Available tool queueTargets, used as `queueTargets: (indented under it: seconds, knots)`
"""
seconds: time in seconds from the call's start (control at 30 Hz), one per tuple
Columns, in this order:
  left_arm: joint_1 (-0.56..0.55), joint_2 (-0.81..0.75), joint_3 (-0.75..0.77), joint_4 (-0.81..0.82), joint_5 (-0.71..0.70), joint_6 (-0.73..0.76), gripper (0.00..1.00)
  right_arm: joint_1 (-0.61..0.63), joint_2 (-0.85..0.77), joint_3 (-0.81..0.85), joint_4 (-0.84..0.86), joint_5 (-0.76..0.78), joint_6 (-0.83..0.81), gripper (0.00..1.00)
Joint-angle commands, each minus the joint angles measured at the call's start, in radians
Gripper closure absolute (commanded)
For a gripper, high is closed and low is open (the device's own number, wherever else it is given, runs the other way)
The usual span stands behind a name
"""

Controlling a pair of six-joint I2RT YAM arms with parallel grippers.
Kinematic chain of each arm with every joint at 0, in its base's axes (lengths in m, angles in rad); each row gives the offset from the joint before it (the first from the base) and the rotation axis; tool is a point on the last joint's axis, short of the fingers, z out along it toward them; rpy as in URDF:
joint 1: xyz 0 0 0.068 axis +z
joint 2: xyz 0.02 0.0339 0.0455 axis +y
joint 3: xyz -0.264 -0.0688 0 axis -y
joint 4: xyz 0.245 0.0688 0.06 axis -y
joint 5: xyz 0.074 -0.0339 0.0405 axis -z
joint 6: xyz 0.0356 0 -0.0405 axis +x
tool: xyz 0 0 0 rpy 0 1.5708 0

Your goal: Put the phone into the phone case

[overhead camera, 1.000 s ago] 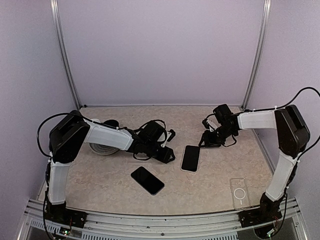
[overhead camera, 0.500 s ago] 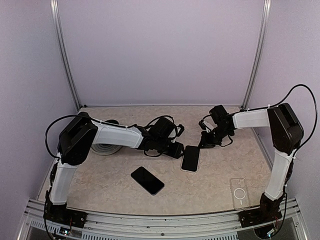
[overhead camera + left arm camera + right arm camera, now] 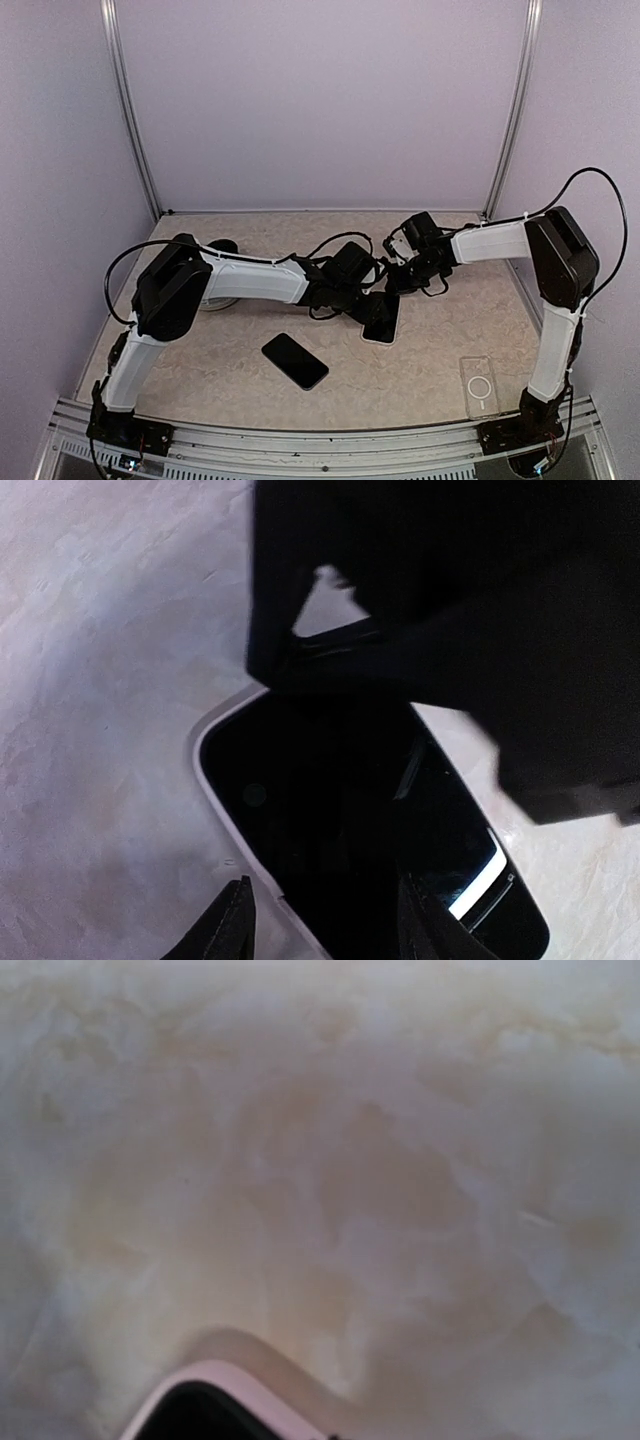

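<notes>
From my feed I see a beige, marbled tabletop. The right wrist camera shows the same veined surface, though soft and out of focus. Plain lavender walls close it in at the back and on both sides. A metal post rises at the back left corner and a second post at the back right. A ribbed aluminium rail runs along the near edge. At the left lies a pale round thing, possibly a coil or roll, mostly hidden, with a dark round object just behind it.
</notes>
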Motion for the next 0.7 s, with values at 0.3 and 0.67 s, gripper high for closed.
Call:
queueTargets:
  seconds: [0.3,0.67]
  knots:
    - [-0.061,0.063,-0.028,-0.047,-0.068,0.213,0.55,-0.015,0.053,-0.192,-0.141,-0.02,0.011,1.0]
    - [-0.076,0.113,-0.079,-0.07,0.017,0.217,0.58,-0.047,-0.064,-0.041,-0.204,-0.042,-0.012,1.0]
